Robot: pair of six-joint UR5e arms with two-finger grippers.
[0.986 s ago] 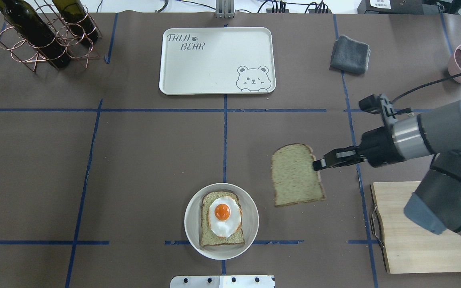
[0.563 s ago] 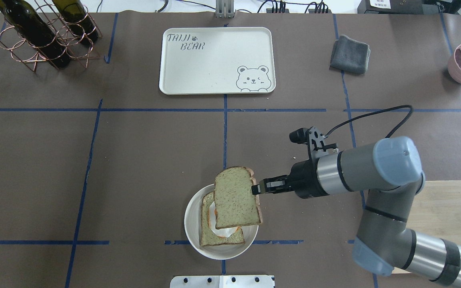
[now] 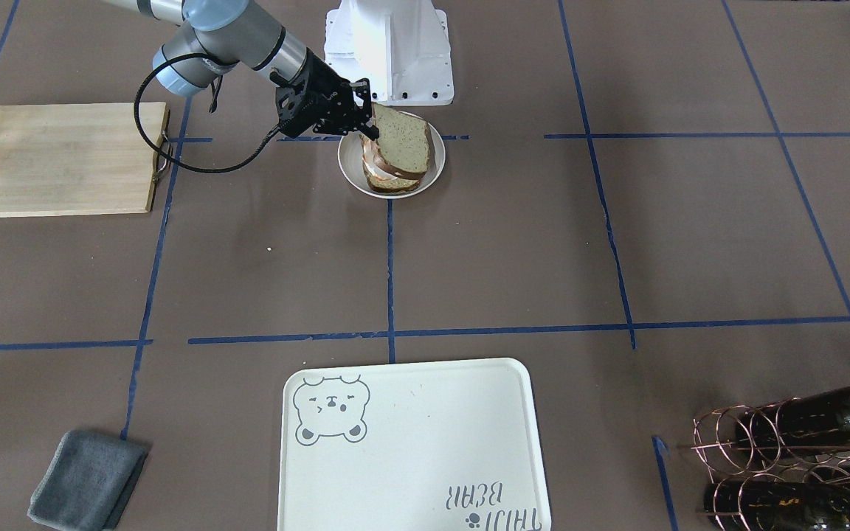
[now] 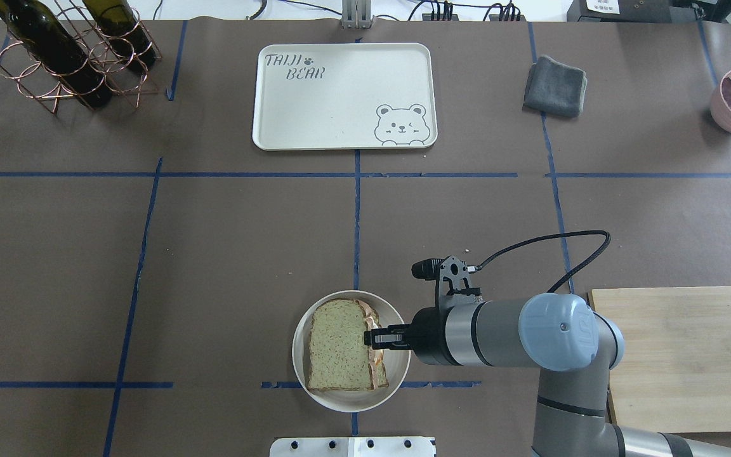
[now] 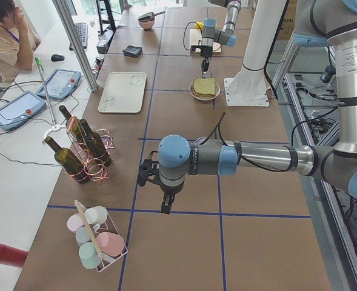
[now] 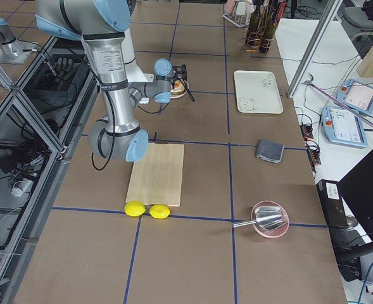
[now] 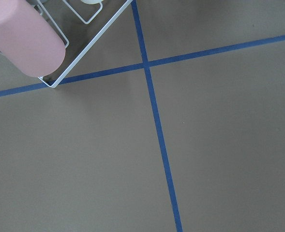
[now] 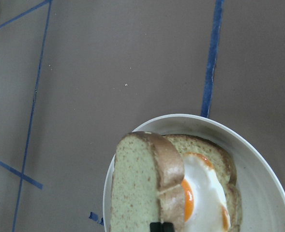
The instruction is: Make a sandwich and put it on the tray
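The right gripper (image 4: 375, 338) is pinching the top slice (image 4: 338, 346) by its crust, on the side of the plate (image 4: 340, 402) that faces the right arm. The slice covers most of the egg (image 8: 202, 193) and the lower slice (image 8: 215, 154), but it is tilted: the held edge is raised and the opposite edge is down on the stack. The sandwich is therefore together on the plate, though in my judgement not yet released.

The tray (image 4: 340, 95) lies well apart from the plate, straight across the table on the side away from the robot's base. Its long axis runs from side to side, crosswise to the line from the plate. The right arm is at the plate and so is the nearer one. The left gripper (image 5: 166, 209) hangs far from the plate, and I cannot tell if it is spread or pressed together.

The lettering (image 4: 294, 67) on the tray reads "TAIJI BEAR", with a small paw print between the words. The bear face (image 4: 405, 124) is at the opposite corner, and I can read no other writing.
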